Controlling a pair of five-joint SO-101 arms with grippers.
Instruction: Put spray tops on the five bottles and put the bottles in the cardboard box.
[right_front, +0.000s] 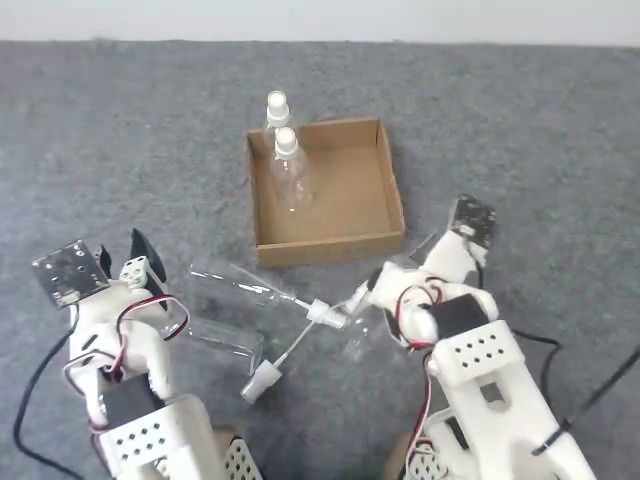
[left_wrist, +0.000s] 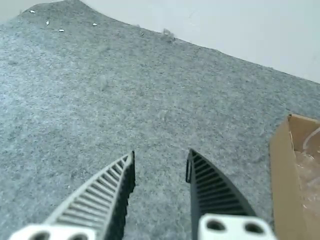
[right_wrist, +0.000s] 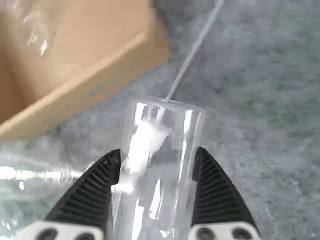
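Observation:
The cardboard box (right_front: 385, 190) stands at the middle back; its corner (left_wrist: 285, 165) shows in the left wrist view and its wall (right_wrist: 85, 85) in the right wrist view. One capped bottle (right_front: 290, 178) stands inside the box and another (right_front: 277, 108) in its back left corner. A clear bottle (right_front: 235, 282) lies in front of the box with a white spray top (right_front: 325, 313) at its neck. Another bare bottle (right_front: 222, 340) lies beside the left arm. A loose spray top (right_front: 264, 381) with its tube lies nearby. My right gripper (right_wrist: 156, 157) is shut on a clear bottle (right_wrist: 160, 130). My left gripper (left_wrist: 160, 167) is open over carpet.
Grey carpet (right_front: 520, 120) covers the whole table, with free room to the left and right of the box. A thin dip tube (right_wrist: 195, 47) runs across the carpet beyond the held bottle. Cables (right_front: 590, 400) trail beside the right arm's base.

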